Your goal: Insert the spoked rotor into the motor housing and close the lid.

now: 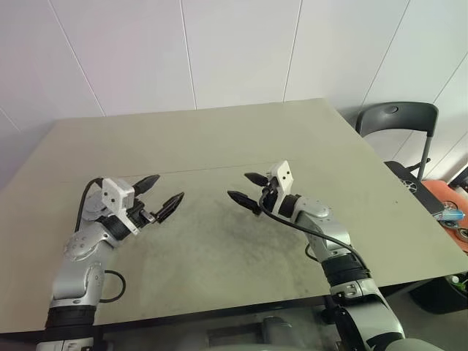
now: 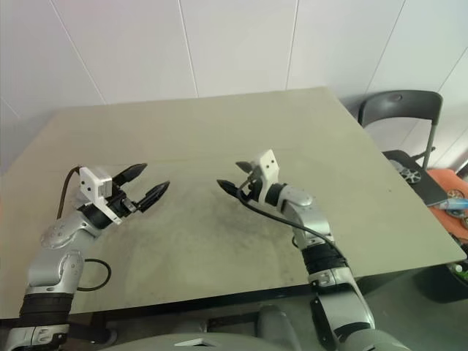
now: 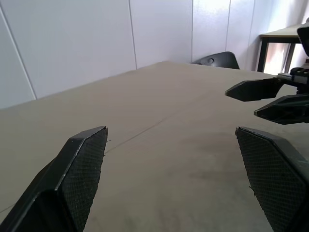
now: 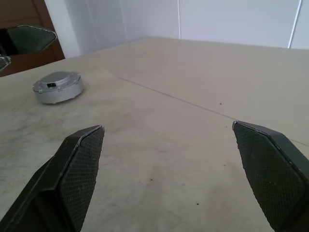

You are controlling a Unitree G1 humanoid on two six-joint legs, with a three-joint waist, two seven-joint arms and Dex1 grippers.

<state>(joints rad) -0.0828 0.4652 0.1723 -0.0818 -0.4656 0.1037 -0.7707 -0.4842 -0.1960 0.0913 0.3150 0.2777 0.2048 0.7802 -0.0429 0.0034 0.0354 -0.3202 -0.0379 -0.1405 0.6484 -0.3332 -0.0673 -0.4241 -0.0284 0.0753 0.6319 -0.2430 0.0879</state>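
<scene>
Left gripper [image 1: 167,188] and right gripper [image 1: 239,186] spread wide, empty, tip to tip above table [image 1: 219,139]; grey disc [image 4: 58,87], probably lid-capped housing, on table below left gripper, so risk of clipping or shoving it on a blind descent.

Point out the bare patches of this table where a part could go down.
The far half of the table, from the seam back to the wall, is bare. So is the strip between the left gripper and the right gripper. It is tighter near the left gripper, where a round grey disc sits.
</scene>
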